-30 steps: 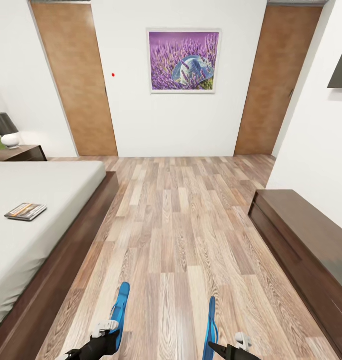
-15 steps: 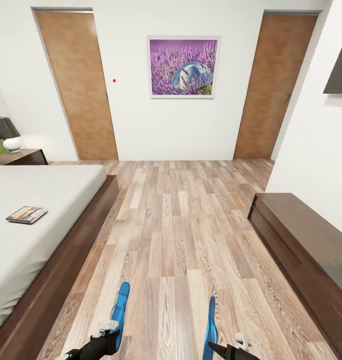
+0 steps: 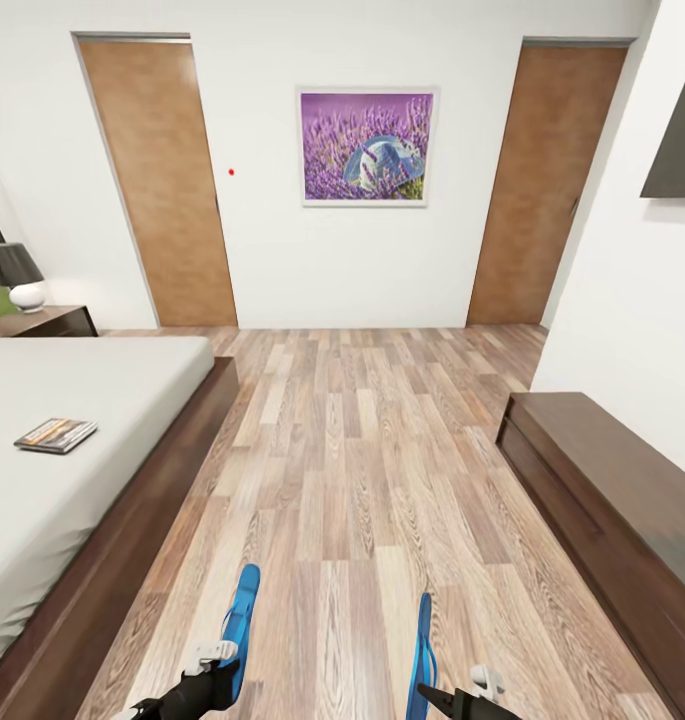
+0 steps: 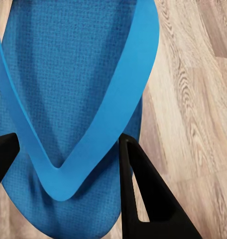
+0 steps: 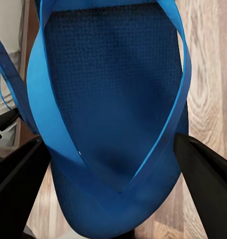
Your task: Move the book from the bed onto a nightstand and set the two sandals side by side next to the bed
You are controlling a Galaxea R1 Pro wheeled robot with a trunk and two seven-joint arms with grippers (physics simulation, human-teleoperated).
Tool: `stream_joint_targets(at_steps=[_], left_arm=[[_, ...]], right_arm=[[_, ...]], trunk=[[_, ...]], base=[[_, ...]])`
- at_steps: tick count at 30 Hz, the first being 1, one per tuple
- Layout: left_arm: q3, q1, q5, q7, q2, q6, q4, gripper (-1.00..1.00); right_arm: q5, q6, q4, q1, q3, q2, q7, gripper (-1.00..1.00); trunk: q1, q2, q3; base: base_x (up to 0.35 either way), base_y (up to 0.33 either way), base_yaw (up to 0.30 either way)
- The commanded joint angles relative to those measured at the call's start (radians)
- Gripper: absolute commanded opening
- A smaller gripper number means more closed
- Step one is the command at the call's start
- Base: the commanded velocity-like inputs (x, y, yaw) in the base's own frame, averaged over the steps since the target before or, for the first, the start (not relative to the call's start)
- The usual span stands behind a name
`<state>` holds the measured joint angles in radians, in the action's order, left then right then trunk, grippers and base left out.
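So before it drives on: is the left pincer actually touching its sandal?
Touching. In the left wrist view the blue sandal sits between the left pincer, and one dark finger presses against its sole edge.

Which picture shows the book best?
The head view. The book lies flat on the bed, near its left side, small but whole. The wrist views look at blue sandals between the fingers, over the floor.
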<state>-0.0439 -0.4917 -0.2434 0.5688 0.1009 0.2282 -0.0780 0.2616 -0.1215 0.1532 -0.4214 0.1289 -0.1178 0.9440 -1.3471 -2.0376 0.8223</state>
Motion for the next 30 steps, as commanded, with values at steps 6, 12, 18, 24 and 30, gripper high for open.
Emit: stream_joint_targets(at_steps=[6, 12, 18, 24, 30], left_arm=[[-0.005, -0.001, -0.006, 0.003, 0.000, 0.003, 0.001, -1.00], [-0.005, -0.001, -0.006, 0.005, 0.000, 0.002, 0.001, -1.00], [-0.005, -0.001, -0.005, 0.005, 0.000, 0.003, 0.001, -1.00], [-0.005, 0.000, -0.005, 0.005, 0.000, 0.002, 0.001, -1.00], [-0.007, -0.001, -0.005, 0.003, 0.000, 0.001, 0.001, -1.00]], right_arm=[[-0.001, -0.010, 0.000, 0.000, 0.008, 0.000, 0.004, -1.00], [-0.001, -0.010, 0.000, 0.000, 0.008, 0.000, 0.004, -1.00], [-0.001, -0.010, 0.000, 0.000, 0.008, 0.000, 0.004, -1.00], [-0.001, -0.010, 0.000, 0.000, 0.008, 0.000, 0.004, -1.00], [-0.001, -0.010, 0.000, 0.000, 0.008, 0.000, 0.003, -1.00]], trunk=[[0.000, 0.000, -0.003], [0.000, 0.000, -0.003], [0.000, 0.000, -0.007], [0.000, 0.000, -0.013], [0.000, 0.000, -0.013]], base=[[0.000, 0.000, 0.000], [0.000, 0.000, 0.000], [0.000, 0.000, 0.000], [0.000, 0.000, 0.000], [0.100, 0.000, 0.000]])
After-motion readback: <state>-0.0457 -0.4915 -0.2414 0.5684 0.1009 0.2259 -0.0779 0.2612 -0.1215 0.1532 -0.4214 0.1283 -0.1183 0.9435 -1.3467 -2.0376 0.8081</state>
